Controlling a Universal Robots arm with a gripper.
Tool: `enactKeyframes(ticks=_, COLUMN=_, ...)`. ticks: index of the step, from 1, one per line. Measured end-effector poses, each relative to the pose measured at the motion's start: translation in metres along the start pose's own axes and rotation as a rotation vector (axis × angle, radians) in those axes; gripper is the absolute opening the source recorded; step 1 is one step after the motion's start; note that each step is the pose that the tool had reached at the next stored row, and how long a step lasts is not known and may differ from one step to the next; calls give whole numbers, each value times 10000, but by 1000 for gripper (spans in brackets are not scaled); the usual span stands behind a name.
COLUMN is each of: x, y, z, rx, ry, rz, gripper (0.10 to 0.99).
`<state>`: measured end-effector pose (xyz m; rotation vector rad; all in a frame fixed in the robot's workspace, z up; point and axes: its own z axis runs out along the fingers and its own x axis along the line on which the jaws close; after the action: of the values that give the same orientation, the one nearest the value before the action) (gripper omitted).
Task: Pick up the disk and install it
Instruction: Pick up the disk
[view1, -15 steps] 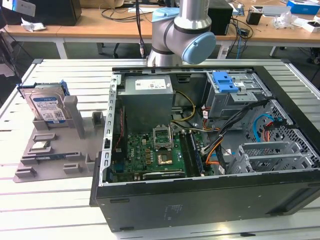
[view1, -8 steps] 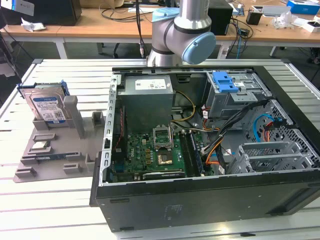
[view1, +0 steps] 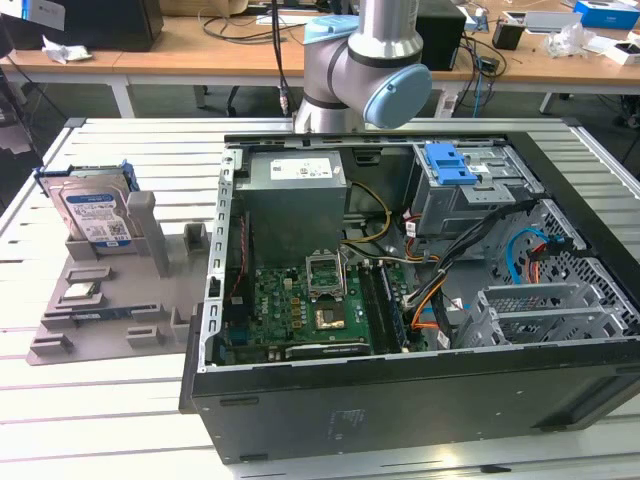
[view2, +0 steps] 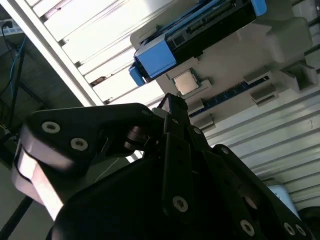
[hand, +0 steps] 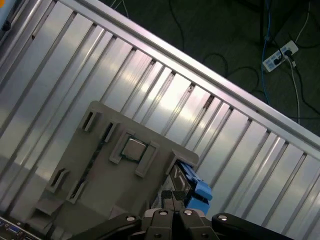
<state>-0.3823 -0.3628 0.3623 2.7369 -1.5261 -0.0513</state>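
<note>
Gripper (view2: 172, 102) dark in foreground; behind it grey holder tray (view2: 235, 60) on slatted table (view2: 90, 30), carrying square chip (view2: 185, 81) and blue-framed disk (view2: 210, 24) on edge.

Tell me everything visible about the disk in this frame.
The disk is a flat silver rectangular drive with a white-and-blue label, edged by a blue plastic frame. It stands on edge, leaning back slightly, in the grey holder tray on the slatted table, at the exterior view's left of the open computer case. Only the tray touches it.

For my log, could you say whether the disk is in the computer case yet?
Out: the disk stands in the grey fixture beside the case.
</note>
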Motion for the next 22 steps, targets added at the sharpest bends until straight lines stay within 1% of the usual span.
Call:
enactKeyframes(ticks=3, x=0, y=0, z=0, rx=-7, ry=6, rz=-278, gripper=106)
enactKeyframes(ticks=4, x=0, y=0, z=0, rx=-7, ry=6, rz=-289, gripper=106)
enactKeyframes(ticks=9, x=0, y=0, z=0, rx=-7, ry=7, rz=-296, gripper=106)
enactKeyframes(ticks=12, x=0, y=0, z=1, rx=-2, ry=3, rz=-112, gripper=106)
enactKeyframes(ticks=14, x=-1, y=0, z=0, rx=3, ry=-3, rz=130, gripper=106)
enactKeyframes(ticks=18, x=0, y=0, z=0, rx=28, ry=-25, rz=1138, gripper=106)
enactKeyframes(ticks=22, x=0, y=0, z=0, rx=45, ry=-41, rz=1842, gripper=106)
